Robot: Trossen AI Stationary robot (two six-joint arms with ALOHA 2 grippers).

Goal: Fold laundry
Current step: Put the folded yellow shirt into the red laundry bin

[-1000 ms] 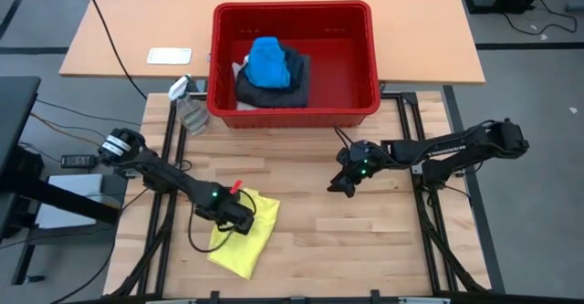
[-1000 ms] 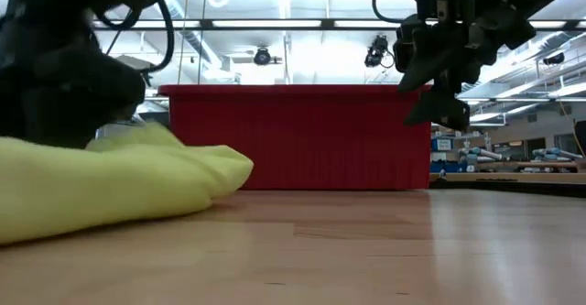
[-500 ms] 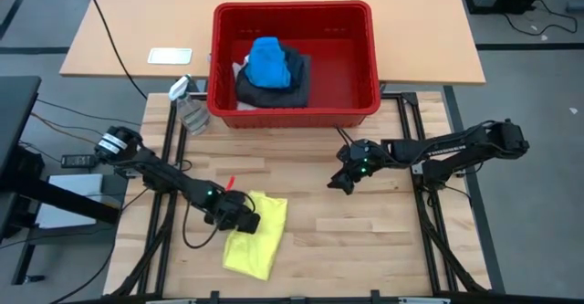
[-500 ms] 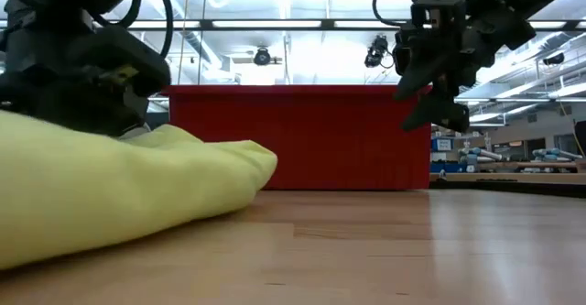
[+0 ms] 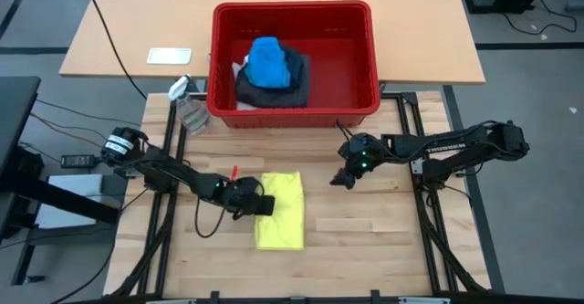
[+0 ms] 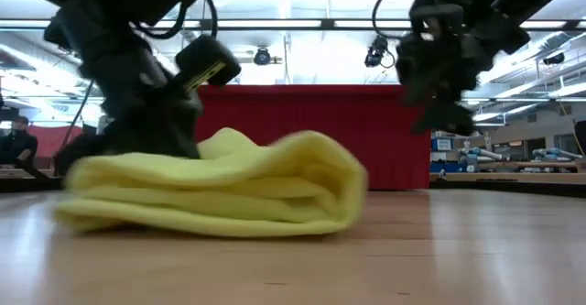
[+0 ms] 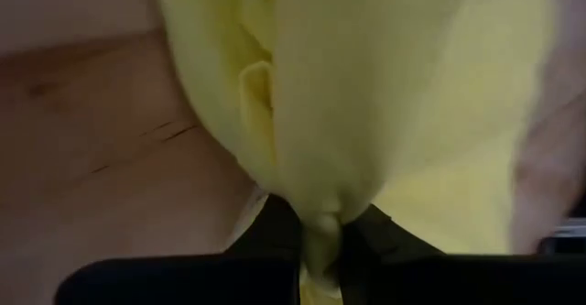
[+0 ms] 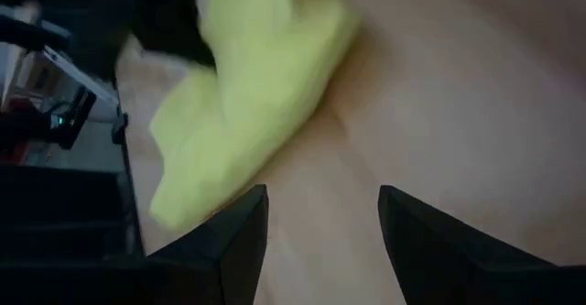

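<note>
wooden tabletop (image 5: pixel 365 240) first, since it carries everything: we work on its pale planks, and most of them lie bare. behind it sits the red basket (image 5: pixel 360 67), the biggest thing on it, and inside we see a heap we have not touched yet: dark grey shorts (image 5: pixel 294 78) with a bright blue piece (image 5: pixel 267 60) on top. next in size is the yellow shirt (image 5: pixel 283 211), lying on the tabletop near the front, between our two arms, folded into a fairly neat, layered rectangle. our left pincer (image 5: pixel 258 204) is at the shirt's left edge, and in the left wrist view a pinch of yellow cloth sits clamped between its fingers, so we are grasping the shirt. our right pincer (image 5: pixel 347 178) hangs apart from the shirt to the right, fingers spread and holding nothing. smallest, a clear spray bottle (image 5: pixel 189 108) stands just beside the basket's left corner. we judge the task barely begun: one garment out and half arranged, the basket's pile all to come.
</note>
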